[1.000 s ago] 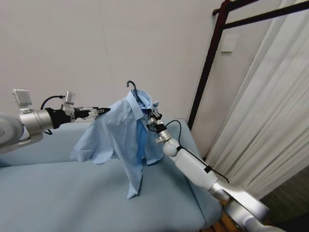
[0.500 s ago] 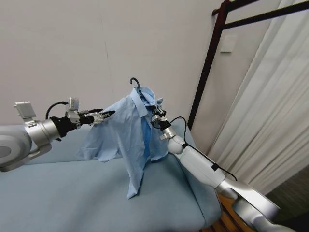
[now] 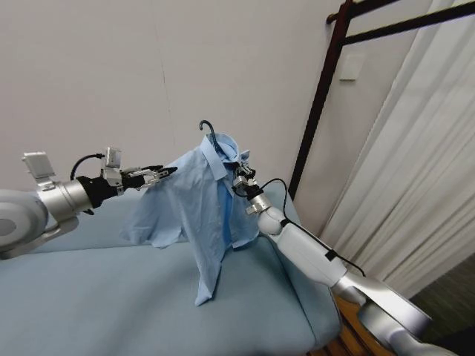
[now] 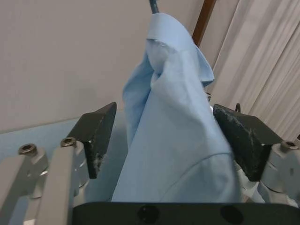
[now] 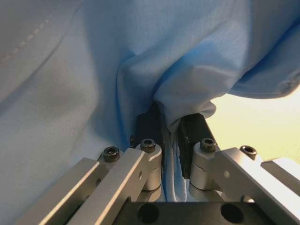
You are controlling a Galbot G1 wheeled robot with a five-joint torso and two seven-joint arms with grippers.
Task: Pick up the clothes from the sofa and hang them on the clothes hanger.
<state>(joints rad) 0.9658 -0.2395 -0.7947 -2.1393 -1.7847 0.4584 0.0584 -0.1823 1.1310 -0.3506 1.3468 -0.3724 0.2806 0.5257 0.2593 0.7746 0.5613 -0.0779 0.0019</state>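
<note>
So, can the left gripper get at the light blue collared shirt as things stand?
Probably yes: the left gripper is open around the shoulder of the light blue collared shirt, nothing in the way. The right gripper is shut on its front.

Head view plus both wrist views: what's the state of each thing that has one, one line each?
shirt: draped on a hanger, held up over the sofa, hanging loose.
hanger hook: poking up out of the collar, not on the rack.
left gripper: open, shirt shoulder between its fingers.
right gripper: shut on shirt below the collar.
rack: upright, apart from the hook.
</note>
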